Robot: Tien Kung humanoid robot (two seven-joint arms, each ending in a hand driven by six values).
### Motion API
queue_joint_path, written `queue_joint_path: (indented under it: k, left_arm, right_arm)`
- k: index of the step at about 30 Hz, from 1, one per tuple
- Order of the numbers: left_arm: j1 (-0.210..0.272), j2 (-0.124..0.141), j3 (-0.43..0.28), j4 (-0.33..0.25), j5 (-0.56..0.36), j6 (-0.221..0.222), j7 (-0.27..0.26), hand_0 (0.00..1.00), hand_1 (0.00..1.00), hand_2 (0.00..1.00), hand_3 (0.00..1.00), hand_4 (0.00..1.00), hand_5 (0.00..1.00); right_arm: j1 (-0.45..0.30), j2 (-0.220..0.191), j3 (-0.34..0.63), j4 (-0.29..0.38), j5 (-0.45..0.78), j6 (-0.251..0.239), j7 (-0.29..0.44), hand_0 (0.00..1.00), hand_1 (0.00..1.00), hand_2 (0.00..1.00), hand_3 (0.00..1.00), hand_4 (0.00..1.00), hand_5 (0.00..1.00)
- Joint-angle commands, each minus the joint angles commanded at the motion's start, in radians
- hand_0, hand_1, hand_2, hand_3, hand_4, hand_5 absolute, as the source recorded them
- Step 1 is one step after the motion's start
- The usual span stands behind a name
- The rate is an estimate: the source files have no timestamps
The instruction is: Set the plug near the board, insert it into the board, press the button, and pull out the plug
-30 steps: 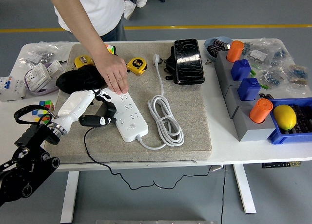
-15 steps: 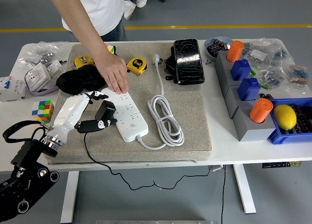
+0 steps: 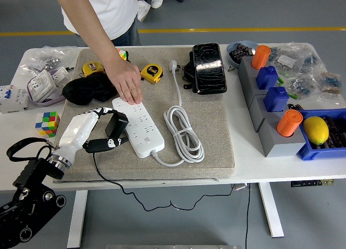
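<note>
The black plug (image 3: 116,125) is pinched in the left hand (image 3: 100,131) beside the power strip (image 3: 139,125), which is steadied by a person's hand (image 3: 125,81) for insertion.

White-shelled left hand (image 3: 81,132) (black arm)

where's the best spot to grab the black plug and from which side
Grip the black plug by its blocky body, coming from the left, as the left hand does now. The power strip lies against its right side and the person's hand presses the strip's far end, but the left, near and far faces look free.
</note>
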Motion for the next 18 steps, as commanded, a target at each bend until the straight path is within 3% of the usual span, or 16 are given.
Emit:
queue_joint_path:
  k: [18]
  left_arm:
    - [0.01, 0.002, 0.022, -0.039, -0.018, -0.012, 0.022, 0.572, 0.669, 0.685, 0.71, 0.998, 0.601]
  right_arm:
    - [-0.001, 0.002, 0.004, 0.002, -0.004, -0.002, 0.004, 0.548, 0.639, 0.589, 0.518, 0.88, 0.415]
